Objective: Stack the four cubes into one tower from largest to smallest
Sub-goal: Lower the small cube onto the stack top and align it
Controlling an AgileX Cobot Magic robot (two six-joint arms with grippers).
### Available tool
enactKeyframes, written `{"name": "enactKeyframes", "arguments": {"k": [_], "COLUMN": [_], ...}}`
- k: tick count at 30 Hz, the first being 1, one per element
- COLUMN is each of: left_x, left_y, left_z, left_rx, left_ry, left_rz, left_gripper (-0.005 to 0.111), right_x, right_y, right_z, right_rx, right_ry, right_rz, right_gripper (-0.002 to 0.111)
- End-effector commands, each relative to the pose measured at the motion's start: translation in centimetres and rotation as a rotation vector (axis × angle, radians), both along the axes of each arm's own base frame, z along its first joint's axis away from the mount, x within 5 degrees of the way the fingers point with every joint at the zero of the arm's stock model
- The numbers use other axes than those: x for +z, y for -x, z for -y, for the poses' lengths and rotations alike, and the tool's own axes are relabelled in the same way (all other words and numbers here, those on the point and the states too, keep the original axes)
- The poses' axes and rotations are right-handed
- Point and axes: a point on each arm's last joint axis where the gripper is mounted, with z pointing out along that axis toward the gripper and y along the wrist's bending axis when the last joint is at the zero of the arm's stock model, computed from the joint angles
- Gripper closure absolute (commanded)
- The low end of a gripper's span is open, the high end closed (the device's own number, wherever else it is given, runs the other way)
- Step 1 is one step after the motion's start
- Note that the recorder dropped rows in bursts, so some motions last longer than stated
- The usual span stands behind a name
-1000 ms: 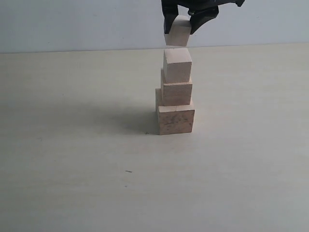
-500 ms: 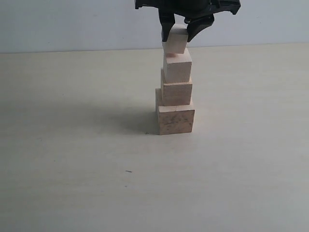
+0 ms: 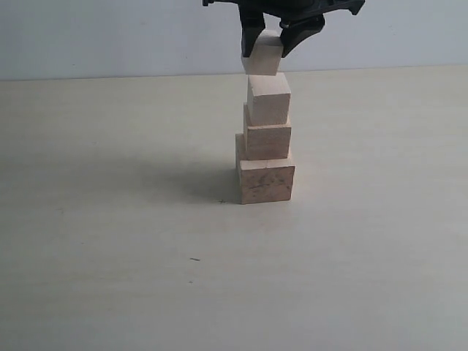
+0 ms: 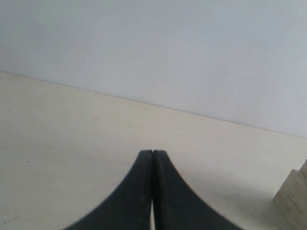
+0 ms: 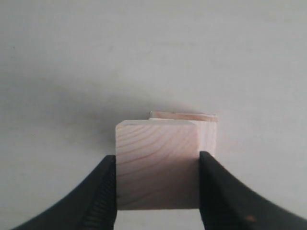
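Stacking at the fourth cube. The black right hand (image 3: 268,45) reaches down from above with its two fingers spread partway, pinching a small pale beige wooden cube (image 3: 263,60) by two opposite side faces. In the right wrist view, the face turned to the camera shows curved grain lines. This held cube hangs slightly tilted over a column of three wooden cubes (image 3: 268,124), which stands on the pale cream worktop (image 3: 110,241). The column has a large darker cube with mottled brown grain (image 3: 267,183) at the base, a medium beige cube (image 3: 268,145) upon it, and a smaller beige cube (image 3: 269,101) uppermost. The held cube lies a little off-centre over that uppermost cube, shifted toward the left arm's side. Whether its underside touches the cube below cannot be told. The black left hand (image 4: 152,160) has its fingers pressed together, with a corner of the column in sight beyond it on the worktop.
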Motion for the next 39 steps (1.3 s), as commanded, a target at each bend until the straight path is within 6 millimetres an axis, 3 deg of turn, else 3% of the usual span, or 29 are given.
{"name": "enactKeyframes", "arguments": {"k": [1, 28, 32, 39], "left_x": [-0.1, -0.1, -0.1, -0.1], "left_y": [0.0, 0.0, 0.0, 0.0], "left_z": [0.0, 0.0, 0.0, 0.0], "left_rx": [-0.004, -0.004, -0.004, -0.004], "left_ry": [-0.003, -0.003, -0.003, -0.003], "left_rz": [0.008, 0.008, 0.008, 0.008], "left_gripper": [0.107, 0.107, 0.107, 0.107], "right_x": [1.0, -0.5, 0.4, 1.4], "right_y": [0.2, -0.5, 0.6, 2.1], "right_z": [0.6, 0.2, -0.4, 1.6], "right_rx": [0.011, 0.039, 0.046, 0.031], "right_ry": [0.041, 0.059, -0.048, 0.058], "right_rz": [0.050, 0.017, -0.009, 0.037], "right_gripper": [0.072, 0.072, 0.072, 0.072]}}
